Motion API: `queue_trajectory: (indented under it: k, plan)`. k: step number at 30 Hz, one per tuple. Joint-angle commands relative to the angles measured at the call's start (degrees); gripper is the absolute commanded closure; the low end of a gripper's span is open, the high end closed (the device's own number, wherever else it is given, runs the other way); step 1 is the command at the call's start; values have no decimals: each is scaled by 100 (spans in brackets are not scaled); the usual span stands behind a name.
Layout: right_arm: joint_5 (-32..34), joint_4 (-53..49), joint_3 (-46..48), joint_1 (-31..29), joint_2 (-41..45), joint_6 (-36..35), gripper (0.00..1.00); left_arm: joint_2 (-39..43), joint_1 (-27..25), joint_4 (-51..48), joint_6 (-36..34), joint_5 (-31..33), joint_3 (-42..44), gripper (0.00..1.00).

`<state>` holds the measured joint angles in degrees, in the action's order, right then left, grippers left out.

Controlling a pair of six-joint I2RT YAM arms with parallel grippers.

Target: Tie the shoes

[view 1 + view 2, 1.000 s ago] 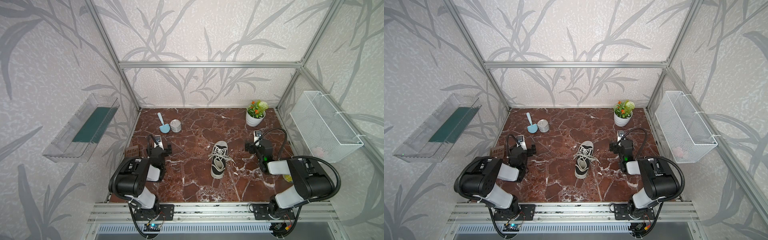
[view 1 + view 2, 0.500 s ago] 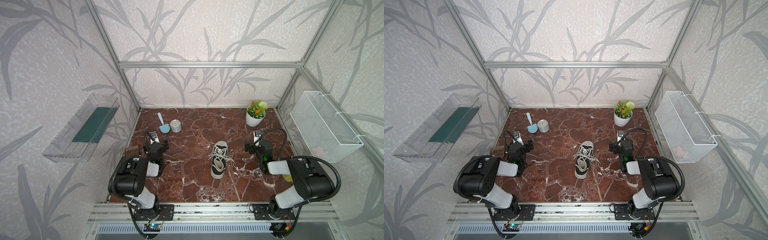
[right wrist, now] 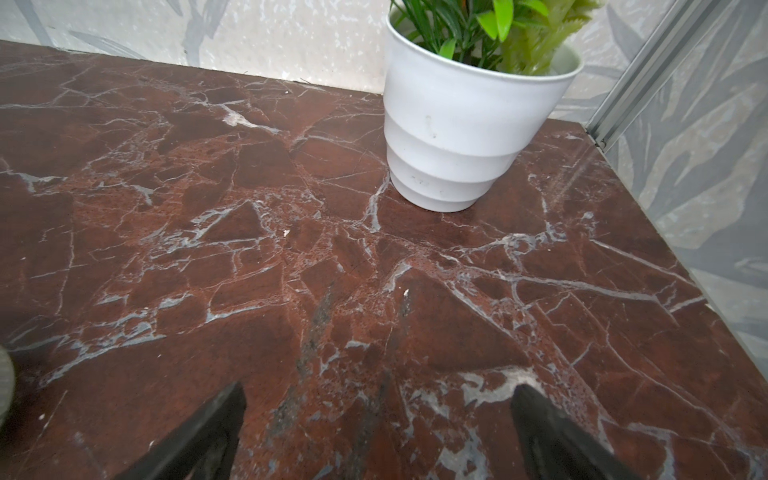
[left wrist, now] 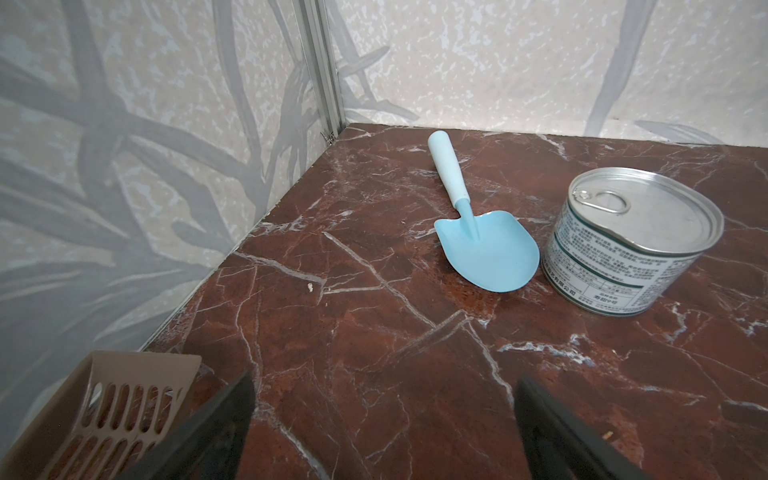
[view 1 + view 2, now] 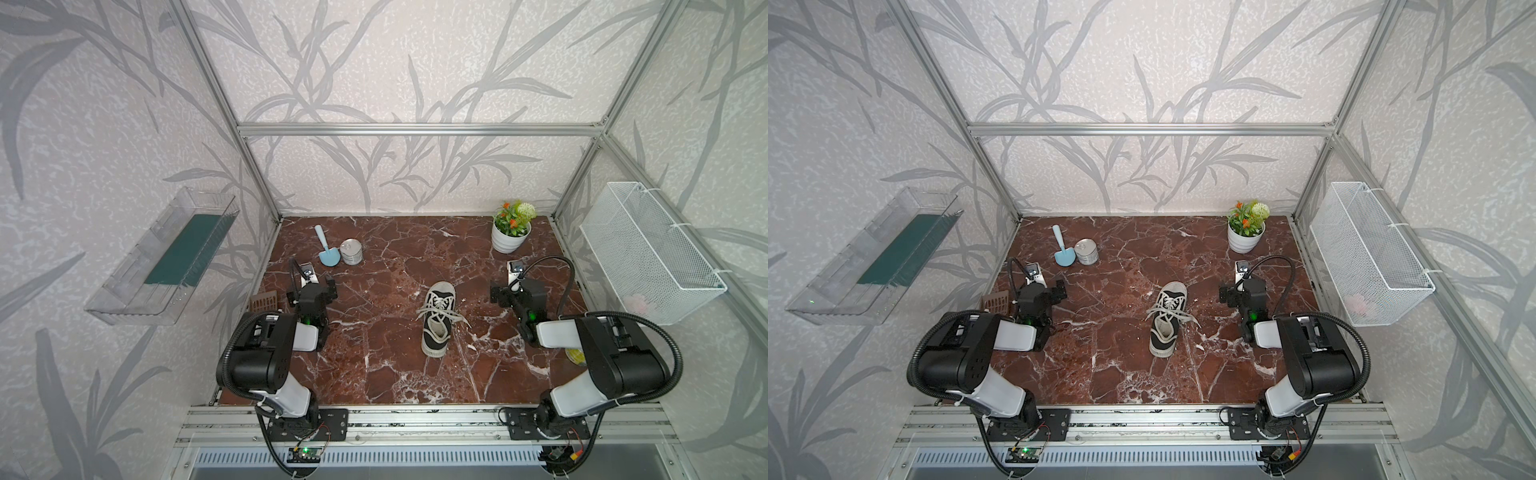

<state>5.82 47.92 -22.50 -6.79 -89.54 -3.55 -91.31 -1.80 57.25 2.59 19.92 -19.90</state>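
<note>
The shoes are a single black canvas sneaker with a white sole, lying mid-floor with its toe toward the back wall. Its white laces lie loose, spread to both sides. My left gripper hovers open well to the left of the sneaker, near the left wall. My right gripper is open to the right of the sneaker, apart from it. In both wrist views the grippers hold nothing, and the sneaker's toe just shows at the left edge of the right view.
A blue trowel and a tin can sit at the back left. A white plant pot stands back right. A brown slotted basket sits by the left wall. A wire basket hangs on the right wall.
My left gripper has shifted a little to the left and toward the back, turning toward the trowel corner. The right arm and the sneaker have not moved.
</note>
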Motion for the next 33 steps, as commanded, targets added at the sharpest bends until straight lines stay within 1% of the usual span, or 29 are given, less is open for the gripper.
queue_trajectory:
  k: [1, 4, 5, 6, 7, 8, 9, 10, 11, 12, 13, 14, 15, 16, 17, 18, 19, 20, 22, 23, 26, 28, 30, 32, 33]
  plan:
    - [-99, 13, -88, 19, 113, -58, 1, 78, 24, -32, 57, 103, -104, 1]
    - [-98, 15, -88, 19, 121, -58, 1, 78, 29, -13, 78, 112, -82, 1]
    - [-96, 15, -89, 19, 116, -58, 1, 93, 33, 126, 126, 190, 23, 1]
    - [-99, 15, -88, 19, 117, -65, 1, 144, 85, 640, 258, 290, 346, 1]
    - [-99, 15, -92, 16, 120, -62, 1, 167, 351, 1371, 522, -23, 813, 1]
    - [-99, 15, -88, 19, 121, -58, 1, 82, 585, 1926, 668, -543, 1078, 1]
    - [-99, 14, -88, 19, 120, -62, 1, -130, 595, 2155, 350, -1041, 952, 1]
    - [-99, 16, -88, 19, 121, -58, 1, -122, 563, 1925, 28, -1711, 745, 1]
    - [-98, 18, -88, 19, 119, -59, 1, 198, 567, 1191, -73, -2082, 636, 1]
    - [-94, 9, -95, 19, 121, -52, 1, 522, 567, 424, 176, -1573, 502, 1]
    - [-91, 15, -88, 19, 120, -60, 1, 537, 559, 59, 342, -1165, 360, 1]
    - [-93, 15, -92, 19, 117, -49, 1, 292, 536, 122, 97, -1567, 201, 1]
    - [-95, 15, -88, 19, 117, -53, 1, 66, 528, 289, -235, -2331, 41, 1]
    - [-98, 15, -87, 19, 121, -56, 1, 280, 536, -238, -318, -2549, -28, 1]
    - [-90, 7, -88, 19, 121, -61, 1, 455, 530, -589, -214, -2350, -65, 1]
    - [-90, 15, -88, 19, 118, -50, 1, 374, 529, -494, -147, -2177, -33, 1]
    - [-90, 13, -86, 20, 120, -57, 1, 154, 523, -32, -132, -2052, 14, 1]
    - [-91, 15, -88, 15, 121, -60, 1, 96, 517, 157, -100, -1969, 7, 1]
    - [-92, 12, -91, 21, 121, -55, 1, 333, 523, -656, 21, -1746, -189, 1]
    - [-90, 15, -92, 19, 114, -51, 1, 308, 525, -824, 16, -1700, -289, 1]
    - [-90, 14, -92, 19, 121, -58, 1, 119, 507, -217, -57, -1732, -134, 1]
    - [-90, 11, -88, 19, 121, -55, 1, 225, 509, -629, -52, -1779, -260, 1]
    - [-89, 15, -88, 15, 121, -52, 1, 131, 497, -317, -82, -1741, -187, 1]
    - [-90, 15, -88, 19, 121, -58, 1, 191, 497, -520, -65, -1771, -227, 1]
    - [-94, 15, -88, 19, 121, -51, 1, 165, 496, -402, -114, -1860, -193, 1]
